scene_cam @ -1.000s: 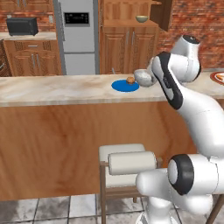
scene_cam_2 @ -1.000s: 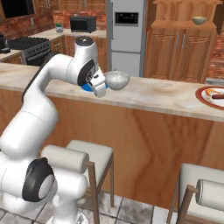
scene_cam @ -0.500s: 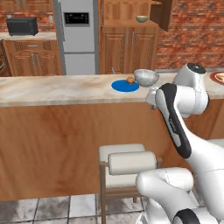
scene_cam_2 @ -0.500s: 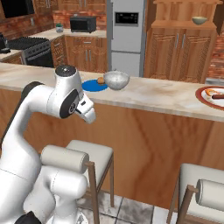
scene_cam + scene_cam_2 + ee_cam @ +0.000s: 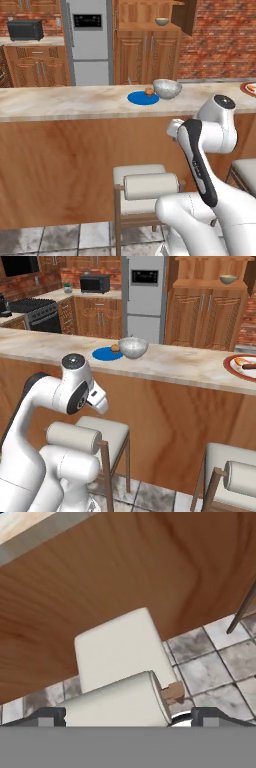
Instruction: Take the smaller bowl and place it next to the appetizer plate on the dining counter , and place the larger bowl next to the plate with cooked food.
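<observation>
The arm has withdrawn below the dining counter (image 5: pixel 60 102). The smaller bowl (image 5: pixel 167 88) stays beside the appetizer plate (image 5: pixel 141 98). The gripper (image 5: pixel 128 714) is spread wide, empty.

We are seeing the smaller bowl (image 5: pixel 167 88), silvery grey-white and speckled, sitting upright on the table (image 5: pixel 60 102), a long beige marbled top over a wood-panelled front. It is touching the edge of the appetizer plate (image 5: pixel 142 98), a flat bright blue disc lying just beside it and carrying a small brown food piece. Both are lying above and beyond the gripper (image 5: pixel 128 714). The plate with cooked food (image 5: pixel 243 366), white with a red-brown rim and a browned sausage, is lying on the same table, well apart from the gripper. The larger bowl (image 5: pixel 228 279), olive-tan, is sitting upright on a cabinet shelf, far beyond and high above the gripper.
</observation>
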